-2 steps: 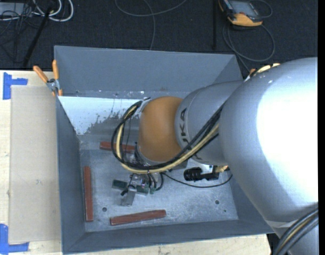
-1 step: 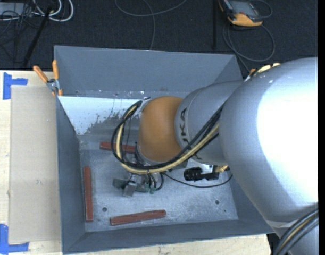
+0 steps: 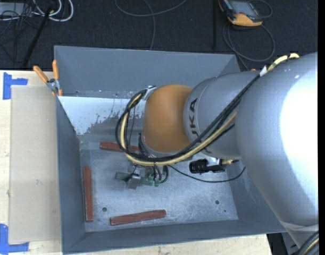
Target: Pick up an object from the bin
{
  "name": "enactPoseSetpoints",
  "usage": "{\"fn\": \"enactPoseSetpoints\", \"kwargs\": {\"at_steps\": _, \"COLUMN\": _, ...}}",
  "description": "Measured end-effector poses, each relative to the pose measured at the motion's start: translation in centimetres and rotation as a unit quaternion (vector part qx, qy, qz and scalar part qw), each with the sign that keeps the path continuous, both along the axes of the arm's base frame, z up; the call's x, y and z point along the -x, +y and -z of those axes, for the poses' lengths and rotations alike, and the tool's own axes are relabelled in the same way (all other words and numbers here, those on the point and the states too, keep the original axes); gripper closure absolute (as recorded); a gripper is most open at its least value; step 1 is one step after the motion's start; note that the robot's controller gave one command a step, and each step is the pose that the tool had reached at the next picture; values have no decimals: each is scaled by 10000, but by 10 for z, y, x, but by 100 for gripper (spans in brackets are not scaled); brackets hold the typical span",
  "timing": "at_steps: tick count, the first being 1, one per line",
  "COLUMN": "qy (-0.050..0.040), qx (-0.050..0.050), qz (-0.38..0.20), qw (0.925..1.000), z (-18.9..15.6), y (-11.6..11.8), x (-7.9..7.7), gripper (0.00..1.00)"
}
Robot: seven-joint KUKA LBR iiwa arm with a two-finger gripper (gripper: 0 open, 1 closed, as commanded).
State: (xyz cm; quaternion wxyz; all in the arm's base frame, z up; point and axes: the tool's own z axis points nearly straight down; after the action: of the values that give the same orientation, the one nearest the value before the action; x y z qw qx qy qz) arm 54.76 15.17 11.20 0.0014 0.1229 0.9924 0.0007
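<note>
Logged: pincer (image 3: 131,177), open or closed I could not tell, low over the bin (image 3: 151,68) floor at frame centre; red-brown candidates lay flat nearby: upper-left stick (image 3: 110,146), left stick (image 3: 88,193), lower stick (image 3: 138,217).

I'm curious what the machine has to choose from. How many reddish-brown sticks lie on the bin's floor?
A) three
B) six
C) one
A: the left stick lies lengthwise at the left side, the front stick lies across the near side, and the back stick pokes out from under the arm.
</note>
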Motion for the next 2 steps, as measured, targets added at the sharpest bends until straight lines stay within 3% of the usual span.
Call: {"fn": "enactPoseSetpoints", "kwargs": {"at_steps": 2, "qy": 9, "qx": 2, "qz": -17, "qw": 10000, "z": -34, "y": -1, "x": -1, "gripper": 100}}
